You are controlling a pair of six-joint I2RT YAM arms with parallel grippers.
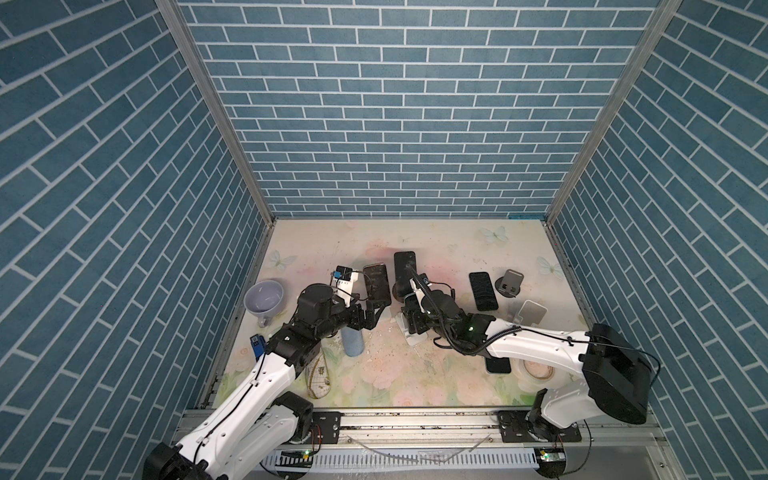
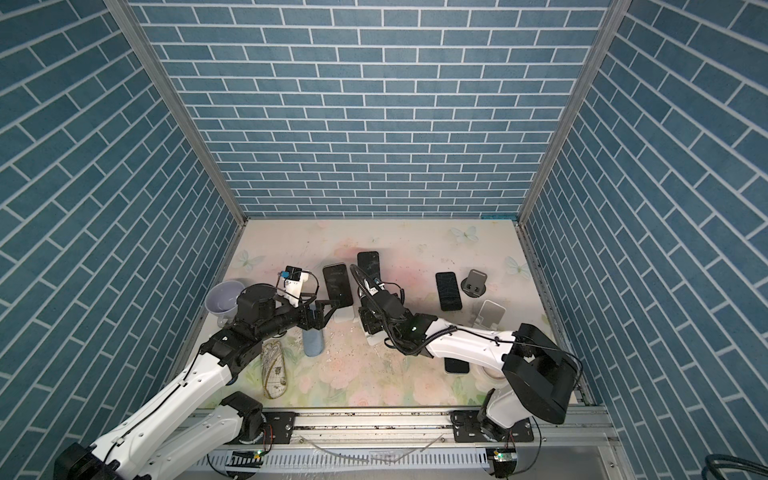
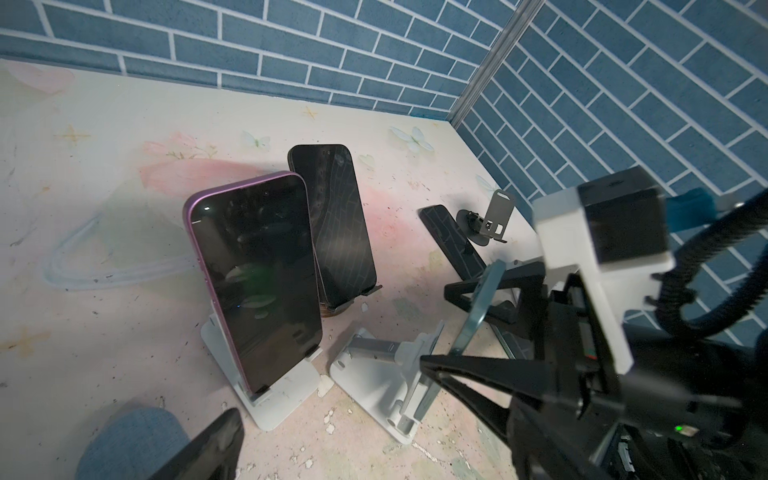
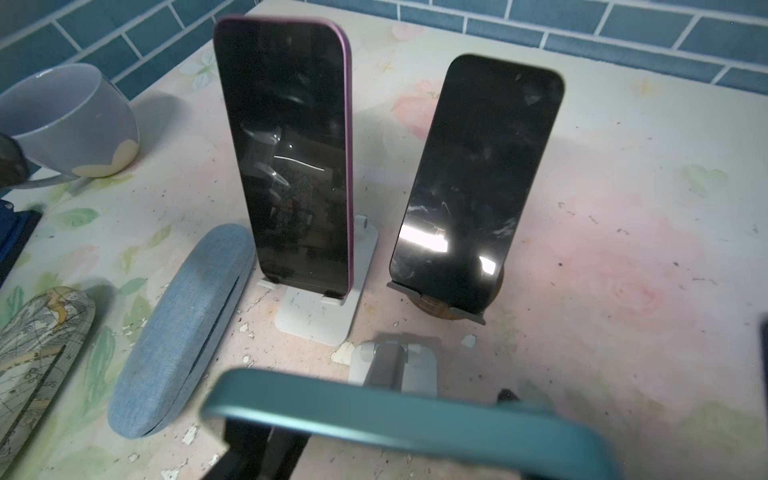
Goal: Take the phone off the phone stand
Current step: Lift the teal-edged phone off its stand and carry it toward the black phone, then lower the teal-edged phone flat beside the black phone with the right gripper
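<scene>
The teal phone [image 3: 478, 303] stands nearly upright and edge-on, clamped between the fingers of my right gripper [image 3: 449, 324]. Its lower end sits at the backrest of the silver folding phone stand [image 3: 374, 370], mid-table.

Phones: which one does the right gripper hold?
The teal-edged phone, clamped in the right gripper; the purple phone and the upright black phone stand ungripped.

The floral worktop [image 1: 415, 374] was scuffed and flaked near its middle. Directly on it stood a lilac mug [image 1: 264, 296], a white stand [image 4: 311, 316] bearing a purple phone [image 4: 291, 158], a round-based stand [image 4: 436, 309] bearing a dark phone [image 4: 478, 178], and a grey folding stand [image 3: 374, 374]. A blue fabric case [image 1: 352, 343] and a map-print case [image 1: 318, 376] lay near the mug. Toward the right, a black phone [image 1: 483, 291] lay flat beside a dark stand [image 1: 511, 284] and a silver stand [image 1: 528, 313].
</scene>
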